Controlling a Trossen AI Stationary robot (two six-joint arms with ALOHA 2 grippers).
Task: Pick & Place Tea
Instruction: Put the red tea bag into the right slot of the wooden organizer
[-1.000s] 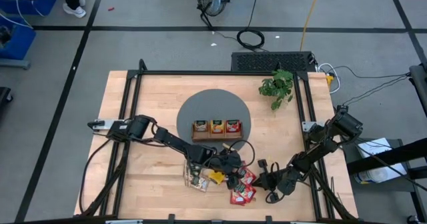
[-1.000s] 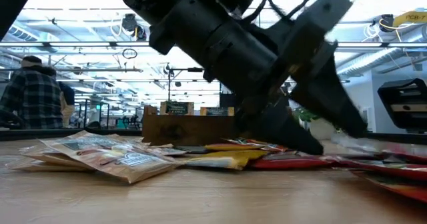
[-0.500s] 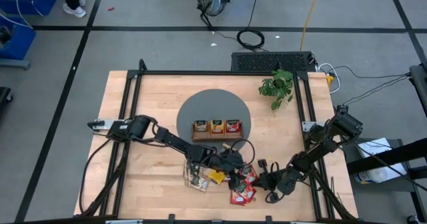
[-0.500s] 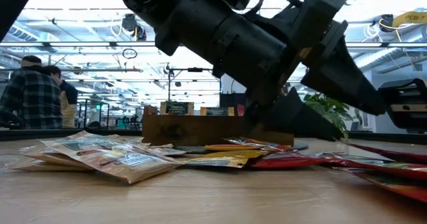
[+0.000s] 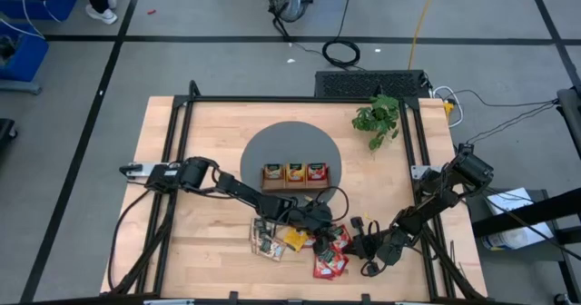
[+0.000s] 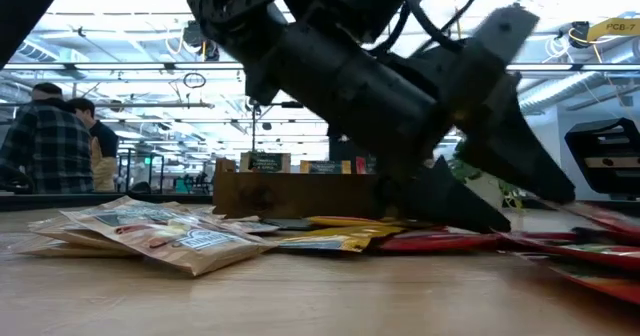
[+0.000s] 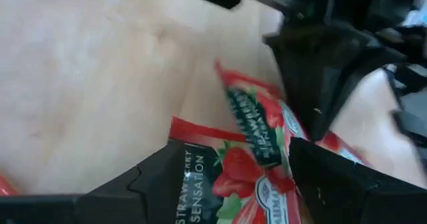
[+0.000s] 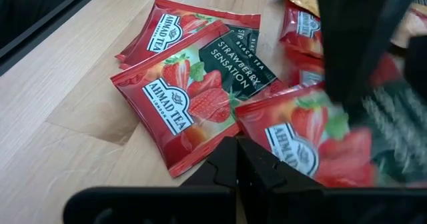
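Observation:
The tea lies as a loose pile of sachets near the table's front edge: tan ones (image 5: 266,242), a yellow one (image 5: 295,240) and red strawberry ones (image 5: 331,261). My left gripper (image 7: 233,194) reaches in from the table's left, slanting down. It is open, and its fingers stand on either side of the top red sachet (image 7: 253,174). My right gripper (image 8: 237,163) is shut and low at the right side of the red sachets (image 8: 190,101), facing the left gripper. The wooden tray (image 5: 295,174) stands farther back with sachets upright in its compartments. My left gripper straddles the top red sachet's near edge (image 7: 220,184), one finger (image 7: 167,184) on each side, slanting down from the table's left. The sachet lies flat on other red sachets. Whether the fingertips touch it, I cannot tell. My right gripper touches nothing that I can see.
The tray sits on a round grey mat (image 5: 272,146). A small green plant (image 5: 377,119) stands at the far right. A black frame (image 5: 182,160) runs along the table's sides. People show in the room beyond (image 6: 45,141). Bare wood lies at the front left.
My left gripper has sunk a little toward the red sachets, still open. My right gripper has kept still and shut.

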